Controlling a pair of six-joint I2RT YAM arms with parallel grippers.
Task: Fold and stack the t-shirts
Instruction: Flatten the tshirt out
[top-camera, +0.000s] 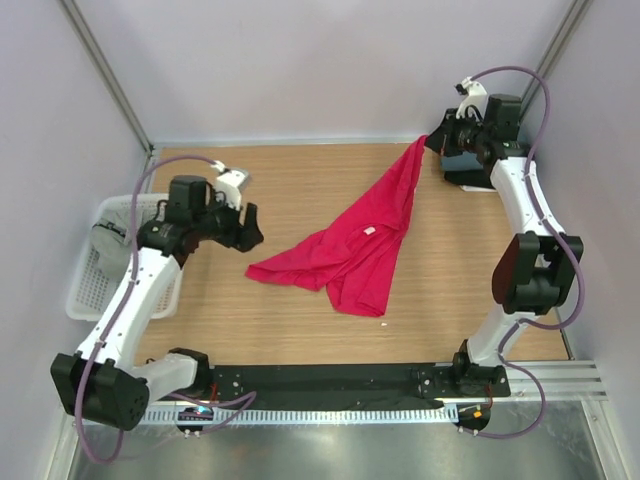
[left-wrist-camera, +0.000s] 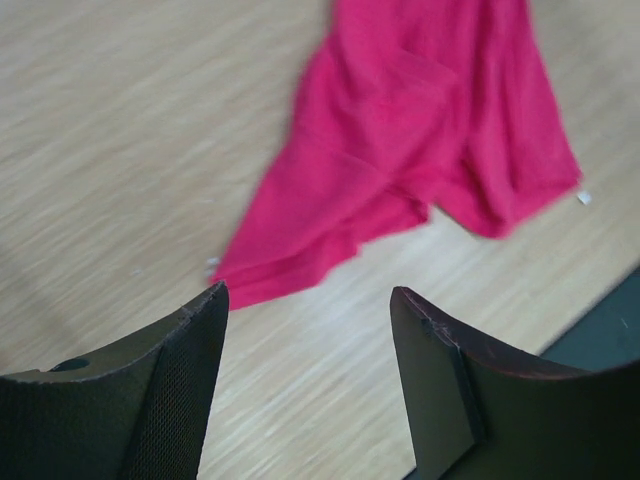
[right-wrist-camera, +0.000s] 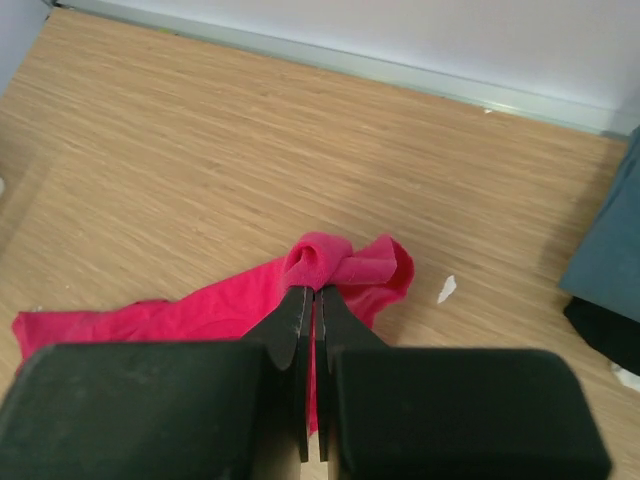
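The crimson-red t-shirt (top-camera: 360, 240) lies crumpled across the middle of the wooden table, stretched up toward the far right. My right gripper (top-camera: 432, 143) is shut on its far corner (right-wrist-camera: 345, 262), which bunches at the fingertips. My left gripper (top-camera: 252, 228) is open and empty, hovering just left of the shirt's near-left corner (left-wrist-camera: 250, 275). A light grey t-shirt (top-camera: 108, 238) lies in the basket. A slate-blue t-shirt (right-wrist-camera: 612, 245) and a black t-shirt (right-wrist-camera: 610, 335) lie at the right edge of the right wrist view.
A white mesh basket (top-camera: 88, 290) stands at the table's left edge. The slate-blue and black t-shirts lie under the right gripper at the far right. A black rail (top-camera: 330, 380) runs along the near edge. Small white scraps (right-wrist-camera: 446, 289) lie on the wood.
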